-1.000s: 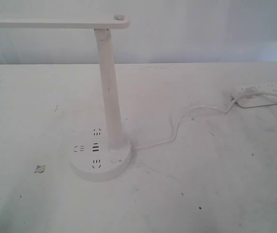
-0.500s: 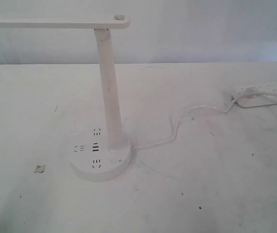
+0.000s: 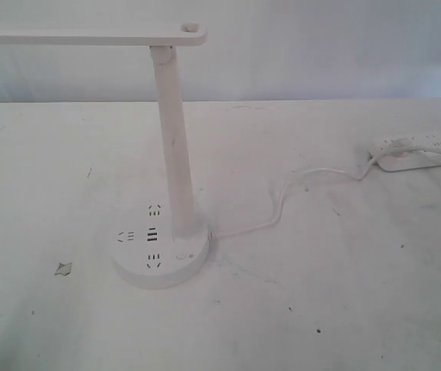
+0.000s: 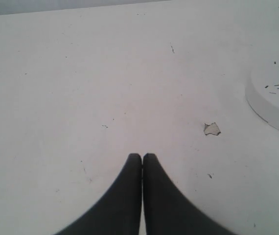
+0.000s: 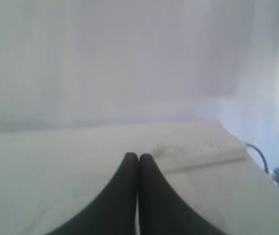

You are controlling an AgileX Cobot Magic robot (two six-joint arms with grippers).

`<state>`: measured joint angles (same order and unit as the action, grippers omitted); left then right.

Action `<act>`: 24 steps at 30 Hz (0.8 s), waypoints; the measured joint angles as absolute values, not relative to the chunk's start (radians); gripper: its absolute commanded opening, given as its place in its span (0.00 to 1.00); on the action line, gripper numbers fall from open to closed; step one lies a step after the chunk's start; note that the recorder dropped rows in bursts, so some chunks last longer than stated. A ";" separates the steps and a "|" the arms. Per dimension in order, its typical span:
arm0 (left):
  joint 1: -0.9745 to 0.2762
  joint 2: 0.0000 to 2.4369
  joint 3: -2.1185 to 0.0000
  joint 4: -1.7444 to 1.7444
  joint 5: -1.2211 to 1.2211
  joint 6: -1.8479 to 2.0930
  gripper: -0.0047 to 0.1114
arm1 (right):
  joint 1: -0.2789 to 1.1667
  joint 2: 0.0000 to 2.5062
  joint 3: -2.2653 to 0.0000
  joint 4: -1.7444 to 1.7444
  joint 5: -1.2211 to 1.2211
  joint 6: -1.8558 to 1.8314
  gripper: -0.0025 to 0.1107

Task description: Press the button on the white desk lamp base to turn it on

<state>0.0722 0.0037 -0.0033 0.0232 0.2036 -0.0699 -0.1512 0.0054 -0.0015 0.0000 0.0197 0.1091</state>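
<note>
The white desk lamp base [image 3: 158, 255] is a round disc on the white table, with dark socket slots, USB ports and a tall white stem [image 3: 172, 147]. The small round button [image 3: 181, 256] sits on its front right part. No arm shows in the exterior view. In the left wrist view my left gripper [image 4: 142, 156] is shut, empty, over bare table, with the edge of the lamp base [image 4: 276, 93] well off to one side. My right gripper [image 5: 138, 156] is shut with nothing in it, far from the lamp.
A long white power strip [image 3: 422, 151] lies at the table's far right; its blurred shape, the power strip [image 5: 198, 149], lies beyond the right fingertips. A white cable [image 3: 282, 205] runs from it to the base. A small scrap [image 3: 63, 269] lies left of the base; the left wrist view also shows this scrap [image 4: 211, 129].
</note>
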 measured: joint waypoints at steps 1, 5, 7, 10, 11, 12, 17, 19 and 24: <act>0.072 0.004 -0.003 0.023 0.204 -0.070 0.04 | -0.151 0.005 -0.001 0.006 -0.075 0.207 0.02; 0.072 0.004 -0.003 0.023 0.204 -0.070 0.04 | -0.151 0.005 -0.001 0.010 -0.234 0.401 0.02; 0.072 0.004 -0.003 0.023 0.204 -0.070 0.04 | -0.151 0.005 -0.001 0.012 -0.302 0.444 0.02; 0.072 0.004 -0.003 0.023 0.204 -0.070 0.04 | -0.151 0.005 -0.001 0.014 -0.411 0.470 0.02; 0.072 0.004 -0.003 0.023 0.204 -0.070 0.04 | -0.151 0.005 -0.001 0.014 -0.448 0.472 0.02; 0.072 0.004 -0.003 0.023 0.204 -0.070 0.04 | -0.151 0.005 -0.001 0.014 -0.478 0.478 0.02; 0.072 0.004 -0.003 0.023 0.204 -0.070 0.04 | -0.151 0.005 -0.001 0.016 -0.568 0.496 0.02; 0.072 0.004 -0.003 0.023 0.204 -0.070 0.04 | -0.151 0.005 -0.001 0.016 -0.597 0.529 0.02; 0.072 0.004 -0.003 0.023 0.204 -0.070 0.04 | -0.151 0.003 -0.001 0.084 -0.760 0.653 0.02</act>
